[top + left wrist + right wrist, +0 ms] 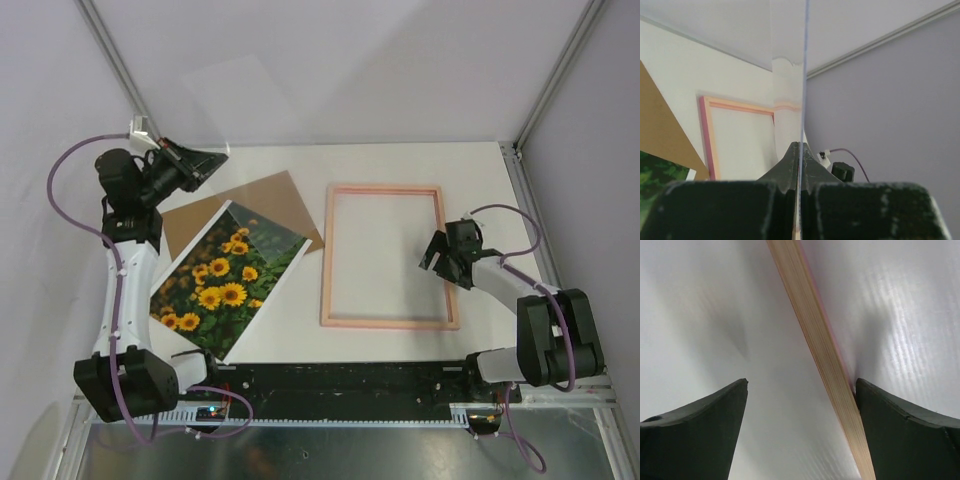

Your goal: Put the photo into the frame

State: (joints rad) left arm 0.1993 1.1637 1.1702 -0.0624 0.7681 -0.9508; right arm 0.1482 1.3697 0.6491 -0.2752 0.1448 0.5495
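- Two hands matter here. The left hand (210, 160) is clenched on the edge of a clear pane (245, 100), which is raised off the counter (400, 160) at its far left. If that grip slackens or twists, the pane could slip or crack.
- The right hand (437, 258), fingers spread, straddles the right rail of the frame (383, 188), and one finger seems to touch it. Closing off-centre could skew the frame.
- The photo (225, 275) lies flat, well left of the frame, overlapping the brown backing board (280, 200). If the pane comes down there, it could snag the photo.

Brown backing board (278, 198) on white table (420, 162); clear sheet (805, 75) raised.
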